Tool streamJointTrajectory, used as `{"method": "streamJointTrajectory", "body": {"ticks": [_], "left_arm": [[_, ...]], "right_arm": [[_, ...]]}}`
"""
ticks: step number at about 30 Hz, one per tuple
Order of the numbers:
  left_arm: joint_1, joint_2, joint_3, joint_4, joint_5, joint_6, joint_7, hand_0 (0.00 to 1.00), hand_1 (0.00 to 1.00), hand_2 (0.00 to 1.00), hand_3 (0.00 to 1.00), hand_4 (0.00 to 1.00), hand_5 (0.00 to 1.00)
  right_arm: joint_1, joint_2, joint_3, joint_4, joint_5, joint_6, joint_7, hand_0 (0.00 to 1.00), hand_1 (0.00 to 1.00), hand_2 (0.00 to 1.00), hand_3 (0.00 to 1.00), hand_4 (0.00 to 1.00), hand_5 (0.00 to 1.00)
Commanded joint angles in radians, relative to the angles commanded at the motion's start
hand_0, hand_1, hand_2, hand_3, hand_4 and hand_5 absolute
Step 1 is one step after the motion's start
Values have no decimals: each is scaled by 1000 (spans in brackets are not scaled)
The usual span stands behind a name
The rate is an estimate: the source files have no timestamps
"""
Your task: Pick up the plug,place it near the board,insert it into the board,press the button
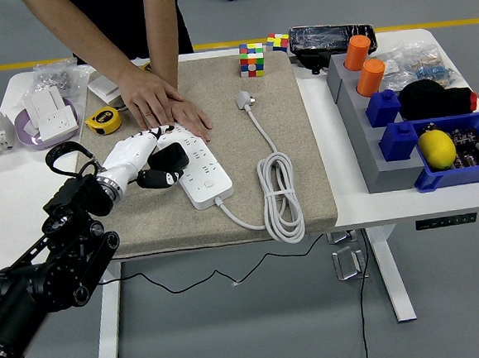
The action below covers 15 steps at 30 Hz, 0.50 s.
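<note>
Plug [243,101] lies between left hand [142,157] fingers [160,179]; unheld

A yellow tape measure [102,119] lies on the left part of the beige mat [297,166]. 2 puzzle cubes [252,59] sit at its far edge; a lemon [436,148] rests in a blue bin [463,174].
</note>
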State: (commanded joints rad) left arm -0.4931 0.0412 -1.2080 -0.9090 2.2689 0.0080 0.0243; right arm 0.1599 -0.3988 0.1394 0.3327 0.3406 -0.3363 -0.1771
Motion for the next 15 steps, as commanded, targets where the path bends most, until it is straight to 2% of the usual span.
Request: {"method": "streamJointTrajectory", "body": {"ticks": [1,6,7,12,13,15], "left_arm": [[0,0,0,4,0,1,1,781,872,870,905,725,349],[-4,0,0,21,0,5,7,781,872,870,905,725,349],[-4,0,0,23,0,7,8,709,748,681,738,652,388],[-7,-1,0,27,0,-6,14,709,748,681,738,652,388],[-7,-1,0,28,0,-7,14,642,655,529,520,496,446],[-8,-2,-1,35,0,-7,13,642,655,529,520,496,446]], "right_arm": [[0,0,-1,0,0,0,0,802,779,765,784,998,998],[-2,-1,-5,0,1,-1,-1,802,779,765,784,998,998],[-2,-2,-5,0,2,-1,-1,802,779,765,785,998,998],[-2,-4,-7,0,1,-2,-2,802,779,765,785,998,998],[-2,-4,-7,0,1,-2,-2,802,779,765,784,998,998],[-1,-3,-7,0,0,-3,-1,802,779,765,784,998,998]]}}
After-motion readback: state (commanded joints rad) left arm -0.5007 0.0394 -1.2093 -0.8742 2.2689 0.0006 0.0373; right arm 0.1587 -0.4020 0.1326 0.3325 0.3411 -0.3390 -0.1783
